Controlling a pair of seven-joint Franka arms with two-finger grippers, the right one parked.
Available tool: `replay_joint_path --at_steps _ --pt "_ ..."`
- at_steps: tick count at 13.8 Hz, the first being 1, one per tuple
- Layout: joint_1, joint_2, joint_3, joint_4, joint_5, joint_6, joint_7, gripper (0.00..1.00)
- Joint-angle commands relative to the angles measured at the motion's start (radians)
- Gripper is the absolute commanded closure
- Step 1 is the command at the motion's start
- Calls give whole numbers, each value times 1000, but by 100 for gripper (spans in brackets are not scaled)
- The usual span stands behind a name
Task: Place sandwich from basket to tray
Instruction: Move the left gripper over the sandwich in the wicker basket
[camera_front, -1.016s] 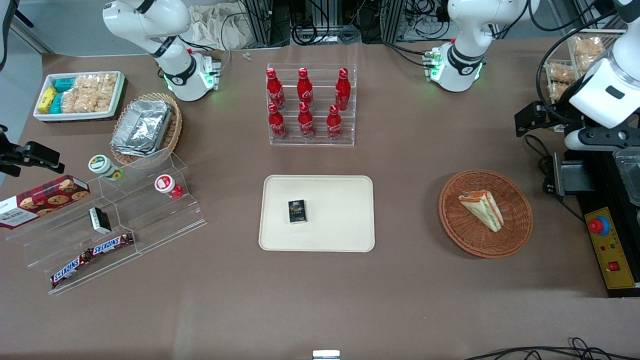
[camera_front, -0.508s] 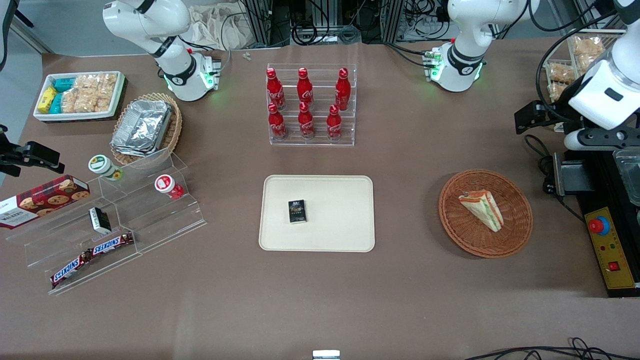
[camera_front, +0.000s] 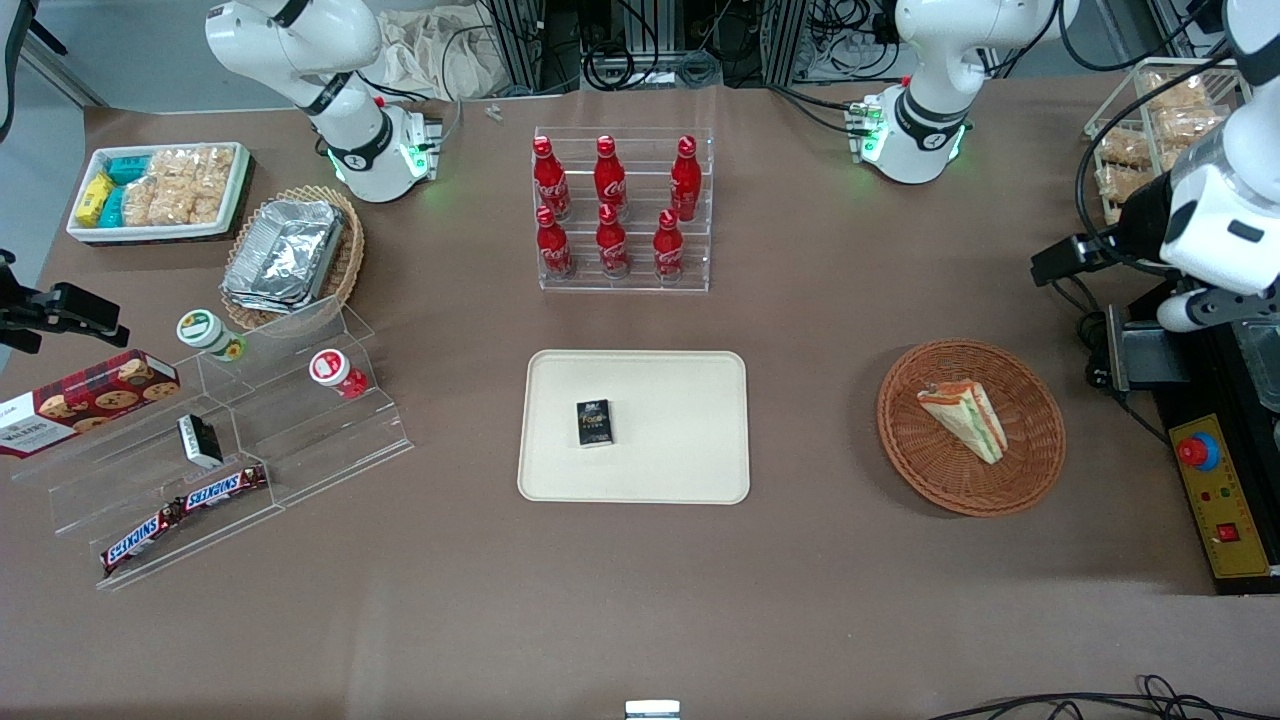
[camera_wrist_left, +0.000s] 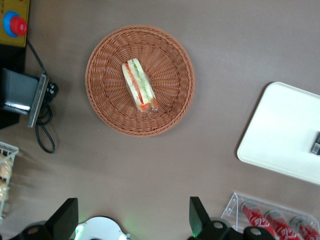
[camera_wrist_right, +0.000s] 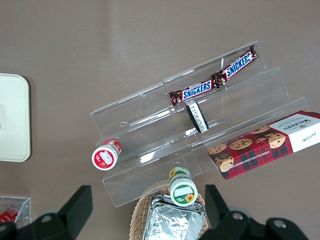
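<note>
The wrapped sandwich (camera_front: 962, 421) (camera_wrist_left: 139, 85), a wedge with orange and green layers, lies in the round reddish-brown wicker basket (camera_front: 1030, 470) (camera_wrist_left: 172, 107) toward the working arm's end of the table. The cream tray (camera_front: 680, 440) (camera_wrist_left: 285, 135) sits mid-table with a small black box (camera_front: 594, 422) on it. My left gripper (camera_wrist_left: 132, 220) hangs high over the table, farther from the front camera than the basket. It is open, its fingers (camera_wrist_left: 198, 216) wide apart with nothing between them. The left arm's hand (camera_front: 1215, 215) shows above the table's edge.
A clear rack of red cola bottles (camera_front: 620, 210) stands farther from the front camera than the tray. A yellow control box with a red button (camera_front: 1215, 495) and cables lie beside the basket. Clear stepped shelves with snacks (camera_front: 220, 440) stand toward the parked arm's end.
The left arm's hand has shifted slightly outward toward its own end of the table and turned a little. Sandwich, basket and tray have not moved.
</note>
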Motion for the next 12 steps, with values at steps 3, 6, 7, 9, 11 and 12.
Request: replay_joint_path --at_steps 3,6,7,9,11,12 --pt "27 -13 -4 -185 18 187 -122 0" --pt "46 -8 -2 -311 21 337 -165 0" --pt "54 -7 -4 -358 21 394 -173 0" --pt "57 -1 -2 -449 24 506 -200 0" --pt "76 3 -2 -530 24 610 -206 0" --pt "80 13 -4 -558 24 650 -207 0"
